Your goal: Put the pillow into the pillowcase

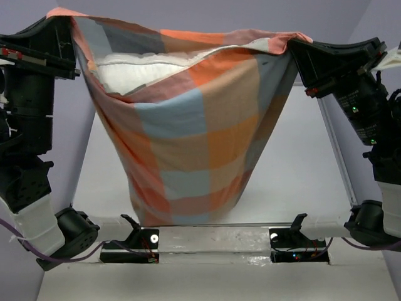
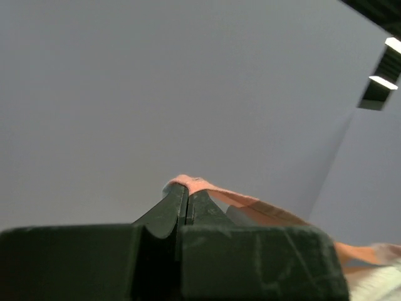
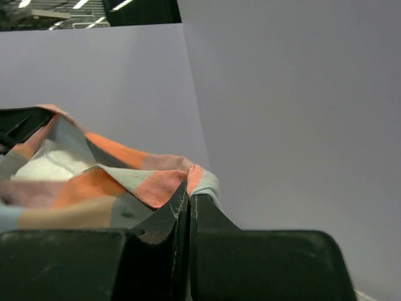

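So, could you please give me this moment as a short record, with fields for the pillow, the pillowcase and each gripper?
pillowcase: checked orange, light blue and tan; hangs like a sack between the two arms, opening at the top
pillow: white, inside the pillowcase, its top edge showing in the opening towards the left
left gripper: shut on one upper corner of the pillowcase
right gripper: shut on the other upper corner
table: white; cannot tell whether the sack's bottom rests on it
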